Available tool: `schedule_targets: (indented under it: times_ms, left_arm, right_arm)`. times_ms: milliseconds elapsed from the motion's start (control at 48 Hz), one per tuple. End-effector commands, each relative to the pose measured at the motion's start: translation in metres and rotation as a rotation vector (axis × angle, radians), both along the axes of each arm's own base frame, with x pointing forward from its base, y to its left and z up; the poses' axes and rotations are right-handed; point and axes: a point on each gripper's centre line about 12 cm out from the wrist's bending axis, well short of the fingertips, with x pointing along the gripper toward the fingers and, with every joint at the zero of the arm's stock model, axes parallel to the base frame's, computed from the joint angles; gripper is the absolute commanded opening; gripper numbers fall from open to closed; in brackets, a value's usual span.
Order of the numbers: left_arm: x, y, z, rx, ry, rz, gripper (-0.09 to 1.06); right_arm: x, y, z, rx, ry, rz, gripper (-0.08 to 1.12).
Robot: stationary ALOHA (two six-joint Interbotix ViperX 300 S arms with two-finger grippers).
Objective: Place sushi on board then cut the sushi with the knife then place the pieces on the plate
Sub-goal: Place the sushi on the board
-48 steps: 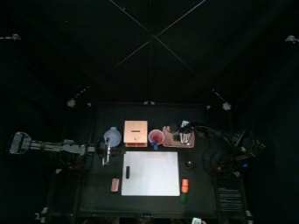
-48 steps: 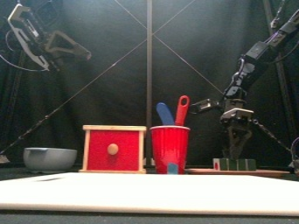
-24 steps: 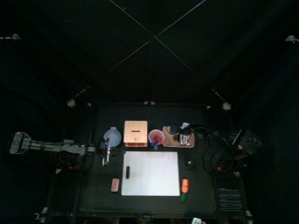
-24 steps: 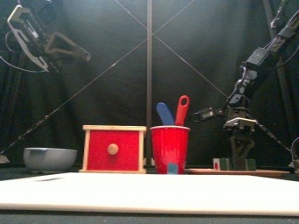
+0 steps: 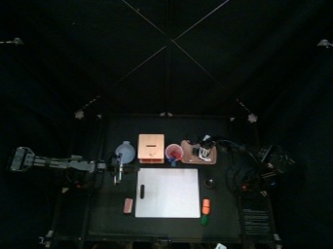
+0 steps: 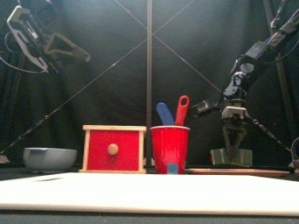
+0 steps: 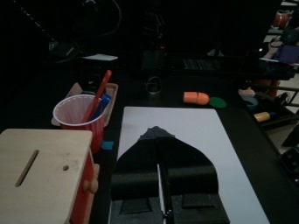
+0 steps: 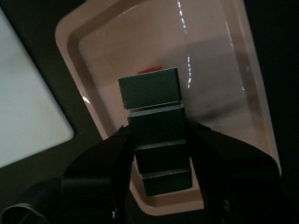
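Note:
The dark green sushi roll [image 8: 152,103] sits lengthwise between the jaws of my right gripper [image 8: 156,144], which is shut on it above the pink plate [image 8: 222,79]. In the front view the roll [image 6: 232,157] hangs under that gripper [image 6: 233,143], its lower end close to the plate. A red cup [image 6: 170,147] holds a blue knife [image 6: 163,114] and a red knife [image 6: 181,108]. The white board [image 5: 169,192] lies at the table's middle. My left gripper [image 7: 160,136] is shut with nothing in it, high over the board's left side [image 5: 117,167].
A wooden box with a red drawer front [image 6: 114,149] stands left of the cup, and a blue-grey bowl [image 6: 49,158] further left. An orange toy [image 5: 205,205] lies right of the board, a pink toy [image 5: 128,204] left of it.
My right gripper dropped onto the sushi roll on the plate, closed on it and rose a little with it. The left arm has stayed still.

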Motion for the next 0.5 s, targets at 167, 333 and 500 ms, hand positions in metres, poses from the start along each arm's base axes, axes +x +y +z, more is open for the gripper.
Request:
schedule_targets:
  times_ms: [167, 333, 500]
  left_arm:
    - [0.002, 0.001, 0.003, -0.001, -0.009, 0.004, -0.02]
    - [0.001, 0.001, 0.002, 0.0, -0.005, 0.004, -0.02]
    - [0.0, 0.001, 0.0, 0.0, 0.0, 0.004, -0.02]
  right_arm:
    - [0.013, 0.017, 0.037, 0.014, -0.02, -0.161, 0.6]
    - [0.024, 0.041, 0.048, 0.049, -0.057, -0.273, 0.6]
    - [0.028, 0.067, 0.056, 0.113, -0.096, -0.379, 0.59]
